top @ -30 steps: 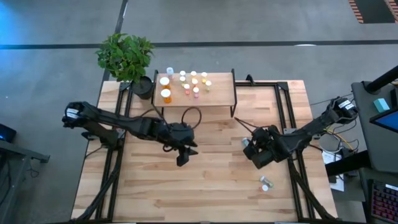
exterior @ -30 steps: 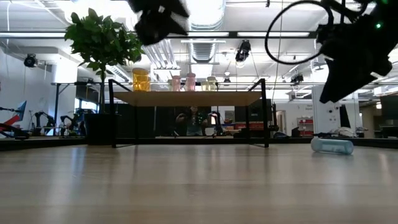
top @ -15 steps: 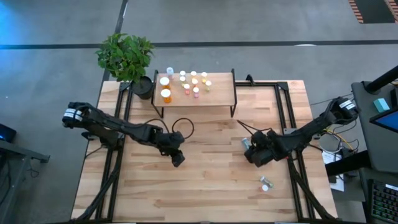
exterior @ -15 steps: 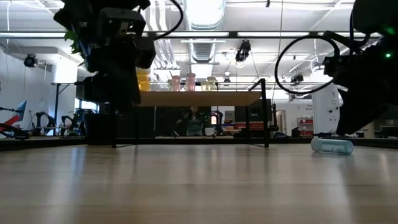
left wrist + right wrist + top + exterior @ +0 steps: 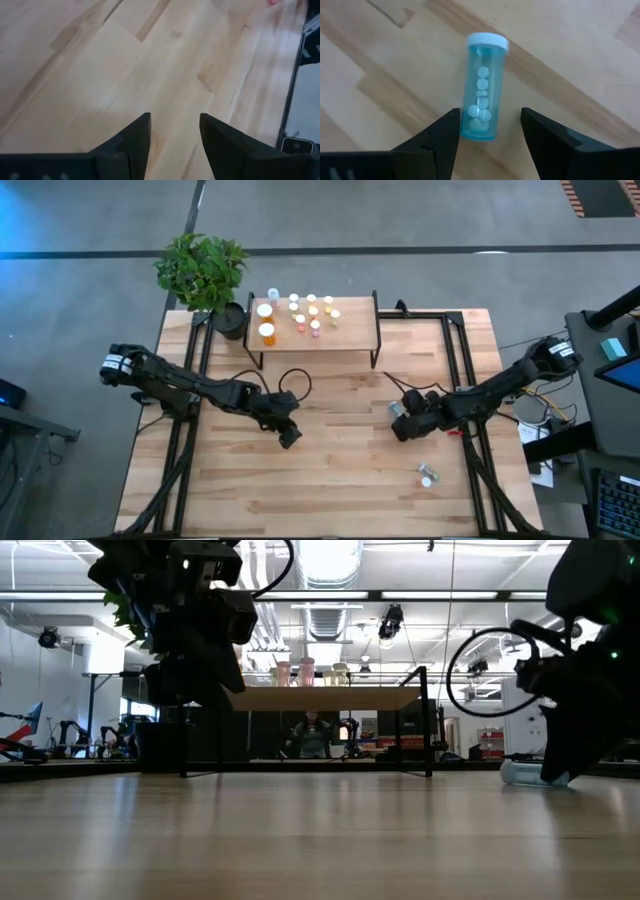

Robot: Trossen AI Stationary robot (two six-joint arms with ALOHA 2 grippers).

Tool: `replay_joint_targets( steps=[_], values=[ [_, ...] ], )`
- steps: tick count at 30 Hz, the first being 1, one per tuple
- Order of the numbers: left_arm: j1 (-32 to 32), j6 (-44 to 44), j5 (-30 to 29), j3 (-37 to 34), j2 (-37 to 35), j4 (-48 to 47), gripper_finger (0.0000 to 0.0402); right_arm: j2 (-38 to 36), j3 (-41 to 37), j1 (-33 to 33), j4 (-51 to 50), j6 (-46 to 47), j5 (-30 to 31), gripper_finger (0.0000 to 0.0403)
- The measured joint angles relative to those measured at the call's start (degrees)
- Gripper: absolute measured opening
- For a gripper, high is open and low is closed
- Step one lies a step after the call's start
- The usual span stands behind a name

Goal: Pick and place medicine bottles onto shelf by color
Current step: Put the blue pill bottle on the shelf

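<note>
The right gripper point(image 5: 487, 145) hangs with fingers partly open over a teal bottle point(image 5: 482, 107) lying on its side on the tabletop point(image 5: 340, 470); closing off-centre could roll it away. The left gripper point(image 5: 172, 140), also partly open, holds nothing.

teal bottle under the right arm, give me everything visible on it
The teal bottle is a small see-through blue-green cylinder with a white cap, holding round white pills. It lies on its side on the wooden tabletop, uncapped end nowhere; the cap looks closed. The right pincer is open and straddles its base end, cap pointing away from the wrist; whether the fingers touch it cannot be told. In the high view it shows at the pincer's tip, right of table centre, apart from the shelf.
</note>
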Motion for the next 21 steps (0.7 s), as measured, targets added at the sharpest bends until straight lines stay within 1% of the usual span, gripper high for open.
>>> replay_joint_targets(
  steps=[2,4,9,13,16,18,21],
  values=[
    [-0.06,0.00,0.00,-0.09,0.00,-0.01,0.0152,0.40,-0.20,-0.06,0.12,-1.30,0.02,0.0198],
    [-0.04,0.77,-0.36,-0.13,0.00,0.03,0.0152,1.01,-0.20,-0.02,0.08,-3.34,0.29,0.0187],
    [0.04,2.89,-6.64,-0.32,0.00,0.21,0.0152,1.87,-0.18,-0.24,0.07,-6.40,0.53,0.0129],
    [0.07,2.93,-8.99,-0.35,0.00,1.69,0.0152,1.26,-0.17,-0.26,0.22,-6.66,0.36,0.0083],
    [0.19,2.96,-9.26,-0.37,0.00,3.88,0.0152,1.21,0.90,-0.26,0.55,-6.35,0.09,0.0081],
    [0.29,4.12,-9.96,-0.42,0.00,6.39,0.0152,1.13,2.06,-0.21,1.69,-8.45,0.12,0.0081],
    [0.29,7.62,-10.80,-0.52,0.00,11.03,0.0152,1.10,4.52,-0.20,3.43,-13.25,0.21,0.0095]
  ],
)
